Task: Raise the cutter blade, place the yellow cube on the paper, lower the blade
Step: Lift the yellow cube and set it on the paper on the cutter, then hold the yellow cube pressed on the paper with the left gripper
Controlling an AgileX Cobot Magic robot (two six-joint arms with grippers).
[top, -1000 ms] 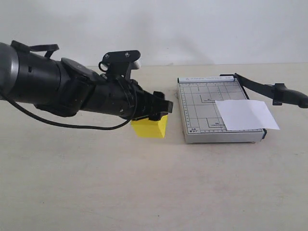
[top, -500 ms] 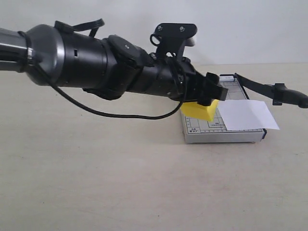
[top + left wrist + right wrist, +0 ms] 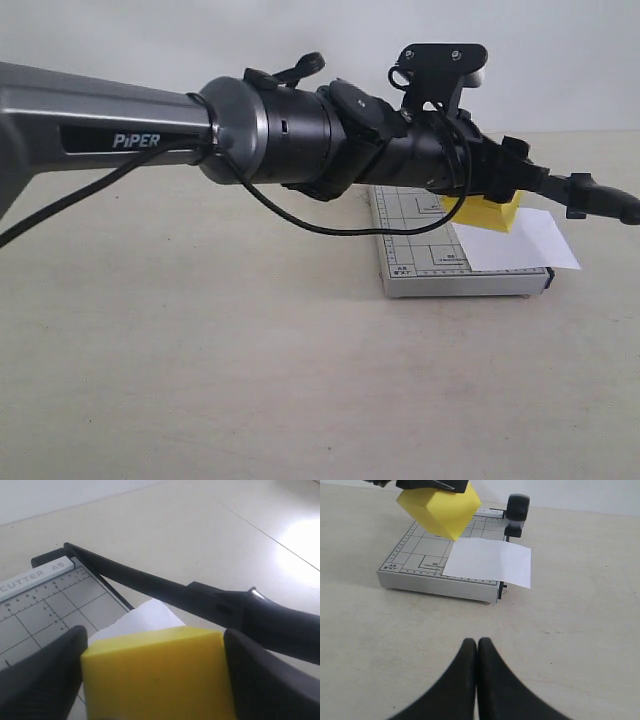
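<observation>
The left gripper [image 3: 505, 192] is clamped on two opposite faces of the yellow cube [image 3: 440, 510], its jaws spread wide because the cube fills them. It holds the cube tilted in the air over the grey board [image 3: 415, 555], by a corner of the white paper [image 3: 487, 560] and not touching it, apparently ready to set it down. The blade [image 3: 165, 587] stands lifted off the board's edge, which leaves the overhanging paper free. The right gripper [image 3: 477, 650] is closed on nothing above the table [image 3: 580, 630], well apart from the board, probably waiting to lower the blade.
</observation>
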